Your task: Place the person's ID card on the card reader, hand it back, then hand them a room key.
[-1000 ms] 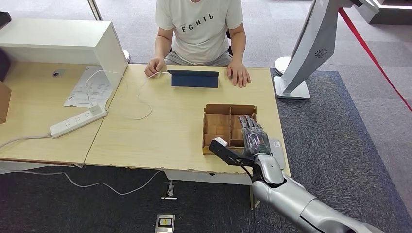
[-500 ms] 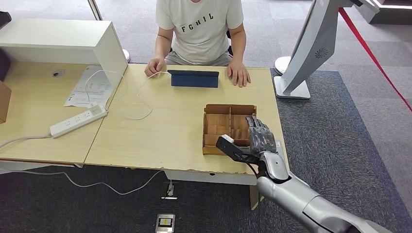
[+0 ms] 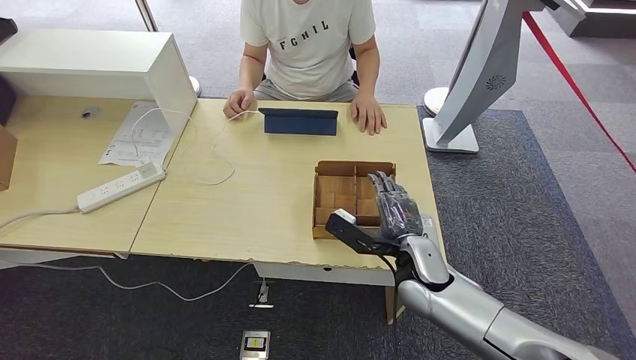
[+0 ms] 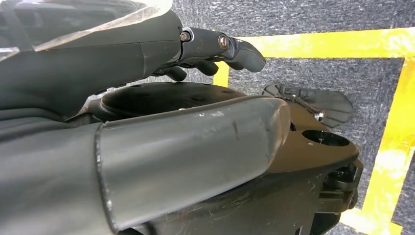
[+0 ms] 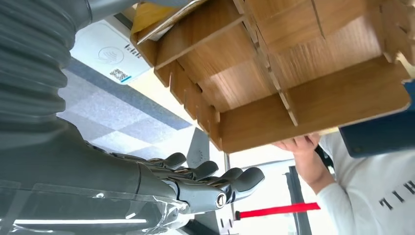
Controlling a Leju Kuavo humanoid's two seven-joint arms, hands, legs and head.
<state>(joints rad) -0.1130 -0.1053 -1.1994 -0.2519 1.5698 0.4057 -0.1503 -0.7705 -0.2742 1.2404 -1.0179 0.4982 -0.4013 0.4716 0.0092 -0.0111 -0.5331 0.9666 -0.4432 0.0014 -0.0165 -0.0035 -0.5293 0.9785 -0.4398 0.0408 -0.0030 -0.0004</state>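
Observation:
My right hand (image 3: pixel 391 209) hovers open over the right side of the divided wooden box (image 3: pixel 341 187), fingers stretched toward the person, holding nothing. In the right wrist view the same hand (image 5: pixel 193 183) is spread below the box (image 5: pixel 303 78). The white card reader (image 3: pixel 428 223) lies on the table right of the box, mostly hidden by my wrist; its logo face (image 5: pixel 108 55) is plain in the right wrist view. The person (image 3: pixel 309 45) sits across the table with both hands on it. My left hand (image 4: pixel 210 51) hangs over the floor, fingers loose and empty.
A dark blue folded case (image 3: pixel 298 121) lies in front of the person. A white cable (image 3: pixel 206 150), a power strip (image 3: pixel 120 187) and papers (image 3: pixel 139 135) lie to the left by a white cabinet (image 3: pixel 97 67). A white kiosk stand (image 3: pixel 472 82) rises at the right.
My right hand drifted right to the edge of the box, then came back left over it. The person's hands have not moved.

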